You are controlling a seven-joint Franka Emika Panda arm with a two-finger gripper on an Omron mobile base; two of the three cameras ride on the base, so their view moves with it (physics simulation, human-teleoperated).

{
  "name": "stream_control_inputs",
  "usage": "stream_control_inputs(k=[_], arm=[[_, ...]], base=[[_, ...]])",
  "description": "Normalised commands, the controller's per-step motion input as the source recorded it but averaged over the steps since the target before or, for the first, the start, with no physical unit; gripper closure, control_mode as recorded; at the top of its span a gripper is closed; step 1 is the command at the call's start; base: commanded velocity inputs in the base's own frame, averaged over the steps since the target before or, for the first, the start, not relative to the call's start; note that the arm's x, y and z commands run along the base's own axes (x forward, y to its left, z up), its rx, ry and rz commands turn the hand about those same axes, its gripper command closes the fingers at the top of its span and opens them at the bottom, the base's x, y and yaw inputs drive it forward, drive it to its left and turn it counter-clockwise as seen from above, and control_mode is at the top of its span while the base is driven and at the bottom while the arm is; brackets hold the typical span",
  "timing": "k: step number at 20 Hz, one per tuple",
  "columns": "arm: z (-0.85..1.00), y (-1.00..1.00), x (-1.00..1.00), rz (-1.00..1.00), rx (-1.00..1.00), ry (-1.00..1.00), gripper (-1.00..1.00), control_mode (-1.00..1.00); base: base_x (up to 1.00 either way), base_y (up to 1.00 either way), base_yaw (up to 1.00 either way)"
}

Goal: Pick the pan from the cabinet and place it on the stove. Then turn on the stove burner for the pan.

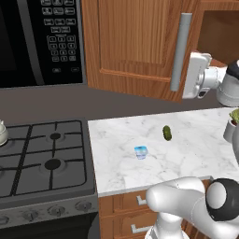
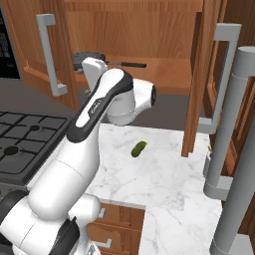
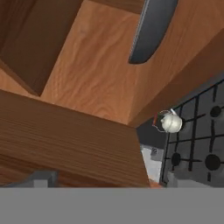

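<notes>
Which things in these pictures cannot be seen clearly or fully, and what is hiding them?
- The pan: in the right base view the arm covers most of its bowl; the handle shows. In the hand view the top edge cuts it off.
- The tool: in the left base view the open cabinet door hides its fingers.
- The kettle: cut by the left edge in the left base view.
- The stove knobs: markings too small to read.

cabinet [image 2: 149, 30] doors swung wide, mouth open to reach | pan [image 2: 88, 60] alone on shelf, bare wood to its right | left door [image 1: 135, 42] juts out over counter [image 1: 196, 154] | pickle [image 1: 166, 132], small cup [image 1: 140, 152] well apart | kettle [image 3: 170, 123] sits on stove [image 1: 42, 158] far edge
</notes>
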Motion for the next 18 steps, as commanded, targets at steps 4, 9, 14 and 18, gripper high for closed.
stream_control_inputs(k=[4,9,14,18], arm=[[0.00,0.36,-0.64,0.14,0.00,0.00,-1.00,-1.00],[0.00,0.36,-0.67,0.16,0.00,0.00,-1.00,-1.00],[0.00,0.44,-0.55,0.15,0.00,0.00,-1.00,-1.00],[0.00,0.51,-0.45,0.14,0.00,0.01,-1.00,-1.00]], base=[[0.00,0.00,0.00],[0.00,0.00,0.00],[0.00,0.00,0.00],[0.00,0.00,0.00]])
